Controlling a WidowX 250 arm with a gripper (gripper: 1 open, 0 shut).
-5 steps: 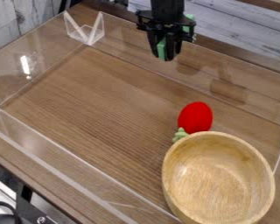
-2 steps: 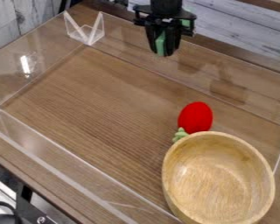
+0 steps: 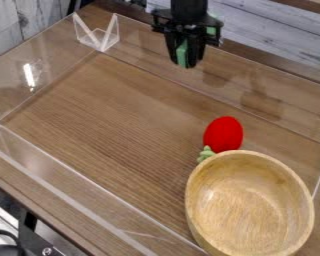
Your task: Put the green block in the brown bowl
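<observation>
My gripper [image 3: 187, 55] hangs over the far middle of the wooden table, its black fingers pointing down. A light green block [image 3: 187, 50] shows between the fingers, held upright above the surface, and the jaws are shut on it. The brown bowl [image 3: 250, 208] is a wide, shallow wooden bowl at the near right corner. It is empty and lies well away from the gripper, towards the front right.
A red strawberry-like toy [image 3: 224, 134] with green leaves lies against the bowl's far rim. Low clear plastic walls [image 3: 49, 150] border the table [image 3: 123, 120], with a clear bracket [image 3: 96, 33] at the far left corner.
The gripper with the green block has shifted slightly up and to the left. The bowl and the red toy have not moved.
</observation>
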